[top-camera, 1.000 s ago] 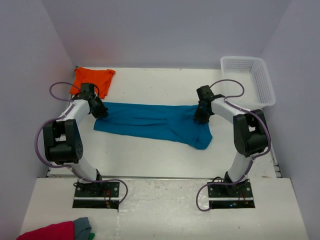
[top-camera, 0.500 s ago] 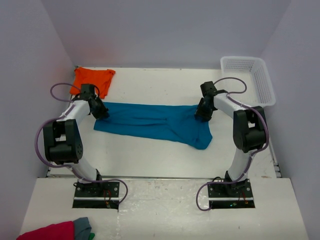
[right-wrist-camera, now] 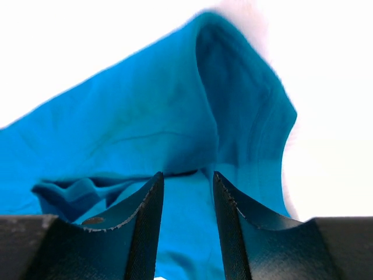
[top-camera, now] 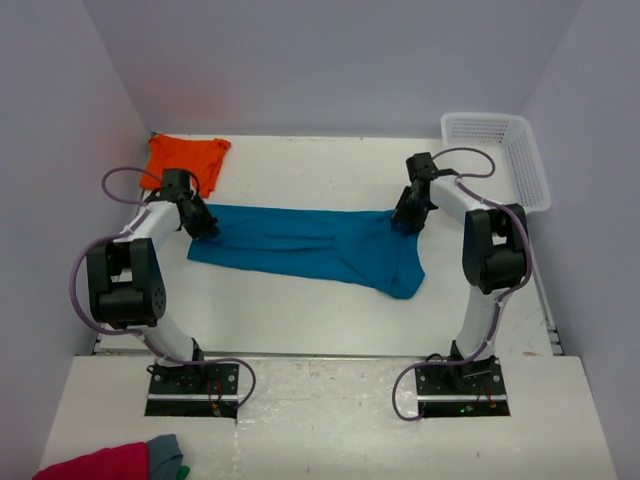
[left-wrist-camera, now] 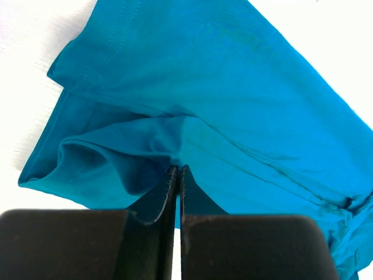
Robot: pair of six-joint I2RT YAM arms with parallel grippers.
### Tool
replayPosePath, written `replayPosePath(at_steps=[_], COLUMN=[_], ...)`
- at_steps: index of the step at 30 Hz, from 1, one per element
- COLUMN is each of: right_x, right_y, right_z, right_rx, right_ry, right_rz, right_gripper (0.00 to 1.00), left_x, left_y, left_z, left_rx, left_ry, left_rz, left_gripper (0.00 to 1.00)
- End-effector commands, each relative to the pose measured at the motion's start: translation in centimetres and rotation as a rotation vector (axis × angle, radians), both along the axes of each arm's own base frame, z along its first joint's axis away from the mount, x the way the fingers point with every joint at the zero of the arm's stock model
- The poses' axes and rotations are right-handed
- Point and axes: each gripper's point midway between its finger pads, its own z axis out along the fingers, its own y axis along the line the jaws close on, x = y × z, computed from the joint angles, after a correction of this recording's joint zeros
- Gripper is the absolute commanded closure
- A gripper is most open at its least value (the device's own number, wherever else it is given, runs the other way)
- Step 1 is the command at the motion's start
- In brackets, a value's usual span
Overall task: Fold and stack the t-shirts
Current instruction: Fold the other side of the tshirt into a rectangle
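On the far left of the worktop (top-camera: 300,320), the orange tee (top-camera: 185,158) lies flat in the back corner, and I judge it already folded. Just beside it, my left gripper (left-wrist-camera: 176,175) is pressed together on a pinch of the teal tee (top-camera: 310,245) at its left end. That shirt lies across the middle as a long, creased band, with one corner sagging toward me on the right. At its right end my right gripper (right-wrist-camera: 187,178) stands spread, with teal cloth showing in the gap and, as far as I can tell, nothing clamped. I read this as the teal tee's fold, with only one end in hand. Next I would need a firm bite on the right edge, matched to the left, before carrying the cloth over. Past that arm sits the white basket (top-camera: 530,170). My count is two tees, one basket, and two stray cloths by the bases, crimson-pink (top-camera: 95,465) and grey (top-camera: 165,452).
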Motion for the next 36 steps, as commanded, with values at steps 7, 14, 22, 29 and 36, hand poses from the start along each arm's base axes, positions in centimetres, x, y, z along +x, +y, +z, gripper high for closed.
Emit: replayPosePath(at_steps=[7, 14, 22, 29, 36], right_x=[0.6, -0.4, -0.8, -0.5, 0.0], right_y=[0.2, 0.5, 0.5, 0.7, 0.8], right_z=[0.9, 0.7, 0.6, 0.4, 0.3], right_rx=[0.024, 0.043, 0.041, 0.042, 0.037], right_ry=[0.016, 0.053, 0.103, 0.136, 0.167], right_rz=[0.040, 0.059, 0.080, 0.094, 0.104], right_gripper=[0.62, 0.62, 0.66, 0.65, 0.63], left_x=[0.4, 0.5, 0.5, 0.3, 0.0], left_y=[-0.4, -0.6, -0.7, -0.9, -1.2], left_z=[0.5, 0.8, 1.2, 1.0, 0.6], left_rx=[-0.010, -0.019, -0.022, -0.037, -0.048], left_ry=[-0.029, -0.039, -0.048, -0.051, -0.043], left_rz=[-0.032, -0.032, -0.033, -0.031, -0.040], left_gripper=[1.00, 1.00, 1.00, 1.00, 1.00])
